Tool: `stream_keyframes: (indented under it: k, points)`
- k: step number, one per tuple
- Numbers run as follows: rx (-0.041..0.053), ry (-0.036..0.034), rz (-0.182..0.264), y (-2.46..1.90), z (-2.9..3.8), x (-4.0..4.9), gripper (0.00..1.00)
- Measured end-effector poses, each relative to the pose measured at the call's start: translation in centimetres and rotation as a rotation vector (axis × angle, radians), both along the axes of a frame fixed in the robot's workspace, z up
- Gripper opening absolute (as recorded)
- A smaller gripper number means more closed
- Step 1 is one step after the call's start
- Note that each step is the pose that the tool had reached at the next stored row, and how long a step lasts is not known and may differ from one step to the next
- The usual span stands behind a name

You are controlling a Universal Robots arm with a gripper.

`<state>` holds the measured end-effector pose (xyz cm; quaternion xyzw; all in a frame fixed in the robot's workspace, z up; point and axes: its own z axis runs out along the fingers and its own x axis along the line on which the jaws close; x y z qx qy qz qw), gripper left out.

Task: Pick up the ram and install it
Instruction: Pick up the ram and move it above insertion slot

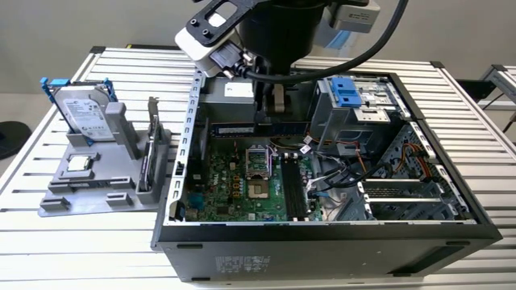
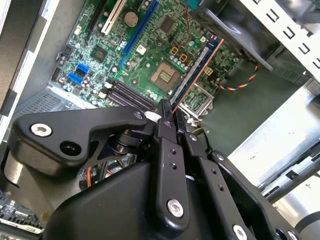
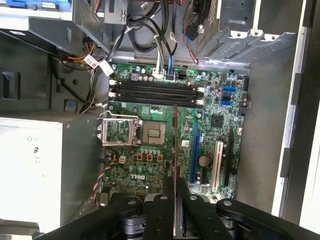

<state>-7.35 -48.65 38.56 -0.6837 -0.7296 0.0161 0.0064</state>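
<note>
- In the exterior view, the black metal computer case point(image 1: 322, 254) lies open on the pale slatted metal table point(image 1: 81, 241), its solid wall at six o'clock.
- Inside the case, the green motherboard point(image 1: 229, 187) lies flat. Its long black memory slots point(image 1: 292, 190) run from six towards twelve o'clock.
- At nine o'clock from the case, on the exterior view's left, stands a grey plastic holder point(image 1: 121, 187). It carries a small square silver processor chip point(image 1: 79, 163) and, farther back, a silver hard drive in a blue-handled bracket point(image 1: 81, 112).
- The ram point(image 1: 238, 128), a long thin dark blue circuit-board stick, hangs level above the board. It lies across from nine to three o'clock, at twelve o'clock from the slots and apart from them.
- The black gripper point(image 1: 276, 118) reaches down from twelve o'clock, pinched tight on the ram. In the second wrist view its fingers point(image 2: 165, 150) clamp the ram's flat faces and the stick point(image 2: 197, 70) juts out over the board. In the first wrist view the ram shows edge-on point(image 3: 175, 145) between the closed tips point(image 3: 175, 192).
- Farther back, a grey metal power supply box point(image 1: 229, 93) sits at eleven o'clock and a blue plastic drive bracket point(image 1: 345, 90) at one o'clock.
</note>
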Motion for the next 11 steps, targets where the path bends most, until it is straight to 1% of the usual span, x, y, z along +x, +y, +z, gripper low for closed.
stream_keyframes:
  k: [8,11]
  points:
    - [0.0,0.0,0.0,0.02,0.0,0.01,0.0]
    - [0.0,0.0001,0.0,0.16,0.0,0.01,0.0]
